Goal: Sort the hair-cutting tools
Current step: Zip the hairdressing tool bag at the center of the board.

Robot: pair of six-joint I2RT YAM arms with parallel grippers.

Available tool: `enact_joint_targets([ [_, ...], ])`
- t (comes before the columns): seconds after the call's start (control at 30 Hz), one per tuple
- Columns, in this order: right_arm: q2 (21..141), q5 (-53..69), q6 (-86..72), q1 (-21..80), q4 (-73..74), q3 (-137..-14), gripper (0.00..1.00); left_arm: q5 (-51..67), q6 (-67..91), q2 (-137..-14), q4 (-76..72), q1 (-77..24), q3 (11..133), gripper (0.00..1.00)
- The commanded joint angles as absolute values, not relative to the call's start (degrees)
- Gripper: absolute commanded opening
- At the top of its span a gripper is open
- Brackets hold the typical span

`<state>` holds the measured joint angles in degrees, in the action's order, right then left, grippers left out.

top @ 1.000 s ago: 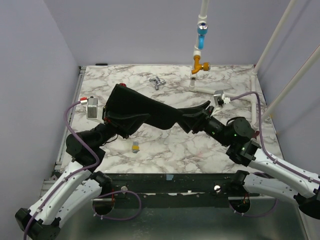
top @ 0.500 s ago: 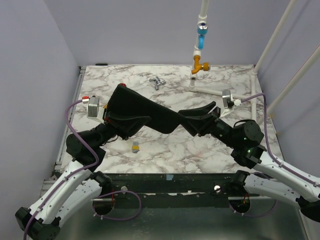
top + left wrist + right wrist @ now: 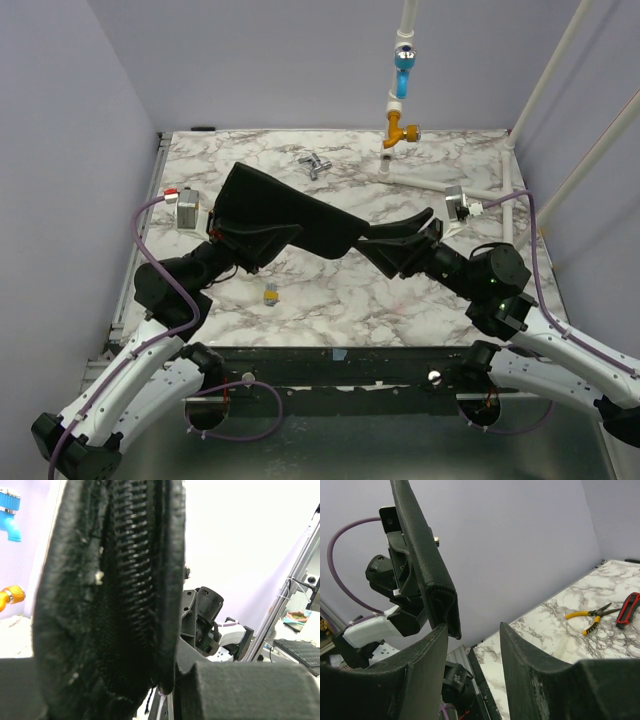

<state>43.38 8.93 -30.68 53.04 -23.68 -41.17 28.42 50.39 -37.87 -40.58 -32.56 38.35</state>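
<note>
A black zip pouch (image 3: 285,215) hangs above the table's middle. My left gripper (image 3: 248,248) is shut on its left edge, and the zip seam (image 3: 130,595) fills the left wrist view between the pads (image 3: 240,690). My right gripper (image 3: 388,243) stands open at the pouch's right end. Nothing lies between its fingers (image 3: 530,675), and the pouch's corner (image 3: 445,605) sits just past the left one. A small silver metal tap fitting lies at the back; it is not one of the hair-cutting tools.
Yellow-handled pliers (image 3: 590,615) and a red-handled tool (image 3: 627,609) lie on the marble table (image 3: 545,630) near the left wall. A small yellow piece (image 3: 270,295) sits near the front. An orange and blue pipe fitting (image 3: 402,110) hangs at the back, with white pipes (image 3: 500,190) at right.
The right arm has swung to the right and its gripper has drawn back a little along the pouch's right end. The pouch's left edge has stayed at the same height. The left arm has barely moved.
</note>
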Motion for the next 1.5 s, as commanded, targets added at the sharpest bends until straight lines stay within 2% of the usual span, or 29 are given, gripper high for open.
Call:
enact_joint_targets([
  [0.0, 43.2, 11.1, -31.6, 53.2, -23.2, -40.5, 0.5, 26.5, 50.0, -37.9, -43.1, -32.1, 41.0, 0.0],
  [0.53, 48.8, 11.6, -34.0, 53.2, -27.1, -42.4, 0.5, 30.7, 53.3, -40.8, -47.5, -32.1, 40.6, 0.0],
  [0.8, 52.5, 17.2, -34.0, 53.2, -21.8, -43.0, 0.48, 28.2, 52.3, -39.8, -48.3, -32.2, 40.1, 0.0],
  [1.03, 47.5, 12.2, -29.8, 53.2, -15.3, -40.6, 0.48, 24.5, 46.2, -37.7, -39.9, -32.2, 42.1, 0.0],
  [1.23, 48.9, 10.9, -27.2, 53.3, -14.0, -43.5, 0.47, 21.7, 42.0, -38.9, -32.1, -32.4, 46.0, 0.0],
  [1.47, 52.7, 3.6, -21.3, 56.9, -12.6, -49.0, 0.46, 15.3, 37.6, -40.5, -23.3, -34.7, 49.8, 0.0],
])
